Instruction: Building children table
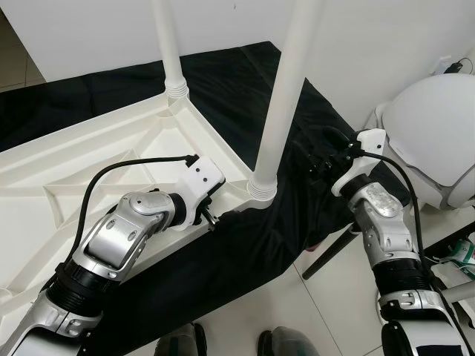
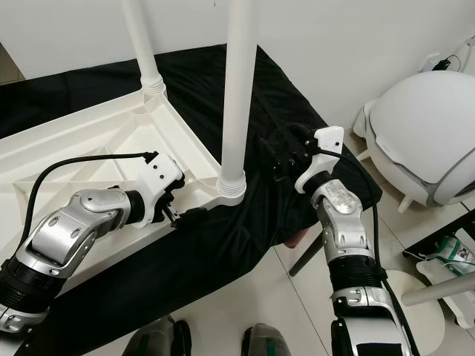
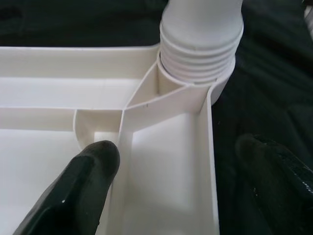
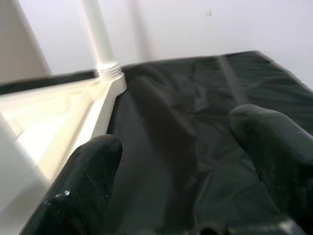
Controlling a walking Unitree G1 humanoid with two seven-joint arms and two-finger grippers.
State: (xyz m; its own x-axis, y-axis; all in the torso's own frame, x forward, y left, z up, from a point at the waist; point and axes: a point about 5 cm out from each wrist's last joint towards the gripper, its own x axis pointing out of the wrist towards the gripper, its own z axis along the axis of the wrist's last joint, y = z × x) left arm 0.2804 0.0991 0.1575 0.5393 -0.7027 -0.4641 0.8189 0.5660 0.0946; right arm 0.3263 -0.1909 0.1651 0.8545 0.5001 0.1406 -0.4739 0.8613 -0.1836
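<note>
The white plastic table top [image 1: 89,163] lies upside down on a black cloth [image 1: 245,245]. Two white legs stand screwed into its corners: a near leg [image 1: 286,89] and a far leg [image 1: 167,44]. My left gripper [image 1: 211,216] is at the table's near rim, just left of the near leg's socket [image 3: 200,54]. It is open and straddles the rim wall [image 3: 211,161], with one finger [image 3: 83,186] inside the frame and the other outside over the cloth. My right gripper [image 1: 323,159] hovers open over the cloth to the right of the near leg, holding nothing.
A round white pod chair [image 1: 438,133] stands on the tiled floor at the right. A dark slanted leg [image 1: 330,256] sticks out under the cloth's near right corner. A white wall runs close behind. My feet [image 1: 223,345] stand at the cloth's front edge.
</note>
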